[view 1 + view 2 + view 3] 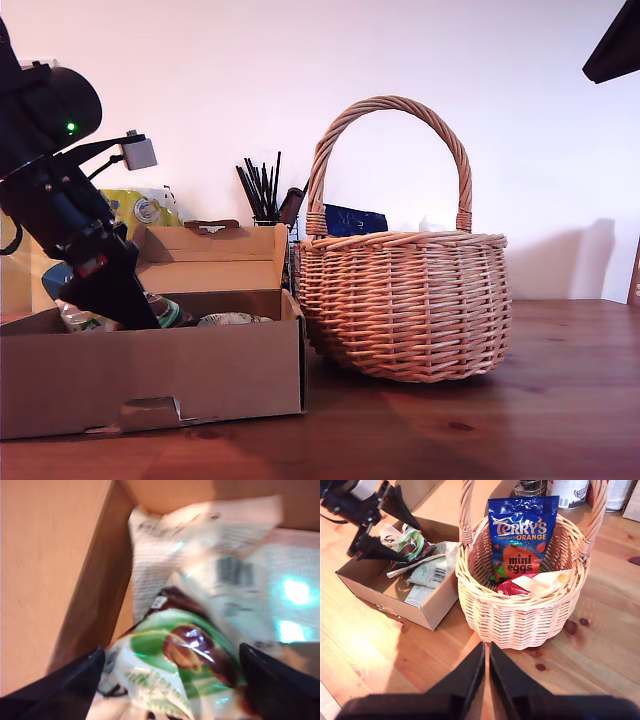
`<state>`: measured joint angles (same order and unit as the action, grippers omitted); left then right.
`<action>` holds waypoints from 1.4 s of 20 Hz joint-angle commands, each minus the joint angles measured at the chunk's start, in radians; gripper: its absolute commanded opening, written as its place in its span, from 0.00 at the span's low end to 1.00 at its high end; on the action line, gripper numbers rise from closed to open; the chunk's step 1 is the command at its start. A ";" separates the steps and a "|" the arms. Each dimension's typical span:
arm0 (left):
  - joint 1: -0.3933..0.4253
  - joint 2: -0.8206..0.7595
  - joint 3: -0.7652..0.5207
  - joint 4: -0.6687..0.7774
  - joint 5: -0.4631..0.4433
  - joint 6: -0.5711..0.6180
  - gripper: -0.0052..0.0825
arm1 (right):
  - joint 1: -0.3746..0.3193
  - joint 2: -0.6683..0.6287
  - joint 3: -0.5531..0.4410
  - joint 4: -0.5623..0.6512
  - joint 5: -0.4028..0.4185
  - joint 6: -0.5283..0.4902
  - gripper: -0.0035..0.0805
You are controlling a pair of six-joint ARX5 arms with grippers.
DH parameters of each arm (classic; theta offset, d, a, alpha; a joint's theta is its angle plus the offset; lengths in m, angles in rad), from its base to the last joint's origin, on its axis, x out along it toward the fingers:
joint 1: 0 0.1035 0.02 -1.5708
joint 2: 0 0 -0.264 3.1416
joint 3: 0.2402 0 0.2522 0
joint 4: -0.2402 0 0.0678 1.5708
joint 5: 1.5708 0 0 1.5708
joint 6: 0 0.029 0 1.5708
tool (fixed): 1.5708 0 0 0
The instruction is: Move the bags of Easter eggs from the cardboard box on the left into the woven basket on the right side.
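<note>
Here, white-and-green bag [175,665] between my first end effector [172,672] fingers

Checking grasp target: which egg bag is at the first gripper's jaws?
The white-and-green bag in the box, between my first gripper's open fingers. The blue Terry's bag and the red one are already in the basket.

Obscured items:
- white-and-green bag [170,665]: motion-blurred in the first wrist view, print unreadable.
- red-and-cream bag [527,586]: mostly sunk behind the woven basket [520,615] rim.
- my first gripper [125,310]: jaws hidden by the cardboard box [150,375] wall in the exterior view.
- kitchen-towel pack [140,210]: largely blocked by the arm.
</note>
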<state>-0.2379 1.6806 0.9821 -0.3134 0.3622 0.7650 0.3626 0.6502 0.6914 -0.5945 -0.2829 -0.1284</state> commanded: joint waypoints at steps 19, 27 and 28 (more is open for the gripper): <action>-0.021 0.058 0.135 -0.275 -0.098 -0.068 0.24 | 0.005 0.000 -0.006 0.006 -0.026 0.000 0.03; -0.050 0.058 0.367 -0.520 -0.029 -0.131 0.24 | 0.005 0.000 -0.006 0.006 -0.026 0.000 0.03; -0.056 0.058 0.396 -0.557 0.016 -0.145 0.24 | 0.005 0.000 -0.006 0.006 -0.026 0.000 0.03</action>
<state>-0.2855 1.7248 1.3678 -0.8558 0.3500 0.6304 0.3626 0.6502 0.6914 -0.5945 -0.3050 -0.1287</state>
